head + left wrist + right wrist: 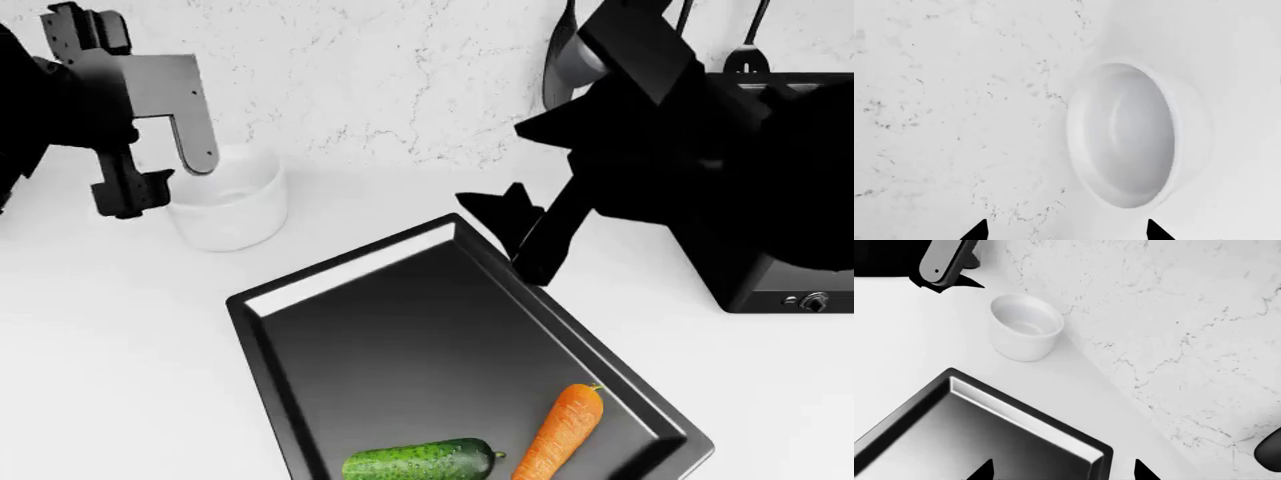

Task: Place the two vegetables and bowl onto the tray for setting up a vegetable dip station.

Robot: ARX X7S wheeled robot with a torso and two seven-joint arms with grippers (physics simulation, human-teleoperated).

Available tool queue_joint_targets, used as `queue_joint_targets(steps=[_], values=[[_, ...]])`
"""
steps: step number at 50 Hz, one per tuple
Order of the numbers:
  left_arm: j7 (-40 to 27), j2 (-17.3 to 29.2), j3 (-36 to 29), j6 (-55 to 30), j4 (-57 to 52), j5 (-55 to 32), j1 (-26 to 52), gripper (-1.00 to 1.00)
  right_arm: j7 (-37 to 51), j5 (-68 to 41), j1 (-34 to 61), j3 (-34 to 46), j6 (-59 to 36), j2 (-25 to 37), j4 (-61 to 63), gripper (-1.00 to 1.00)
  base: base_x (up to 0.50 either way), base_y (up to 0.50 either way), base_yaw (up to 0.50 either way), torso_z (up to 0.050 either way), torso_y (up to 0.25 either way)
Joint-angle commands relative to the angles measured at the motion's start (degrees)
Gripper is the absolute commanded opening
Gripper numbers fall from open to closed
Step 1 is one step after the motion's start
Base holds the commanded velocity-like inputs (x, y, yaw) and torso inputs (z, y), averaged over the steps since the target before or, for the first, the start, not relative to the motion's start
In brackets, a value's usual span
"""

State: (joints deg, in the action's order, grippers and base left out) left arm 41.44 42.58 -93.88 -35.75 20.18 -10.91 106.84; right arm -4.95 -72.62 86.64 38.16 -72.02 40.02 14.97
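The left gripper [1067, 231] hangs above the white counter [94, 330] just beside the bowl [238, 205], on the side nearer the robot's left; in the left wrist view its two dark fingertips [977, 231] stand wide apart with only bare counter and the near part of the bowl's rim between them, and they touch nothing. The right gripper [1062, 471] is likewise spread, its tips [1142, 472] showing at the edge of the right wrist view over the far corner of the tray [400, 262], holding nothing; in the head view it hovers above that far right corner, clear of the rim. The bowl is white, deep, empty and upright, and stands on the counter close to the marbled backsplash [400, 90], apart from the tray's far edge with a strip of open counter between them. The tray lies at a slant on the counter, its raised rim glossy. On its near end rest the cucumber [420, 462] and the carrot [561, 430], side by side but not touching, the carrot's thick end toward the right rim; most of the tray's floor beyond them is bare. A dark toaster [787, 270] sits at the robot's right, near the tray's right edge, with utensils [747, 45] hanging on the wall behind it. No writing or label can be read anywhere.
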Motion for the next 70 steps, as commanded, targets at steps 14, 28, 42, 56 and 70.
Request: queue_joint_targets(steps=[14,28,42,56,70], values=[[7.7,-12.2,-8.8,36.3,31.6,8.5,-3.7,1.0,4.3,-4.8,-0.2,-1.2,-1.9,0.5,1.7,1.0,0.0,0.0,0.0,0.0,0.0],[5.8,-19.9,-5.5,49.2,49.5,5.6,-8.2,1.0,7.3,-8.0,0.6,-1.7,-3.3,0.7,2.3,1.0,0.0,0.0,0.0,0.0,0.0],[11.2,-0.4,-6.7,22.2,3.1,2.2,-2.4,1.0,2.6,-2.8,0.8,1.7,-1.1,-1.3,-0.3,1.0,0.0,0.0,0.0,0.0,0.0],[7.5,-3.8,-5.5,28.6,13.8,1.1,-8.5,1.0,5.9,-6.1,0.7,1.0,-2.5,-0.9,0.3,1.0,0.0,0.0,0.0,0.0,0.0],[6.2,-5.0,-5.2,30.9,20.4,0.7,-11.7,1.0,5.7,-5.8,2.1,2.3,-3.1,-1.8,-1.1,1.0,0.0,0.0,0.0,0.0,0.0]])
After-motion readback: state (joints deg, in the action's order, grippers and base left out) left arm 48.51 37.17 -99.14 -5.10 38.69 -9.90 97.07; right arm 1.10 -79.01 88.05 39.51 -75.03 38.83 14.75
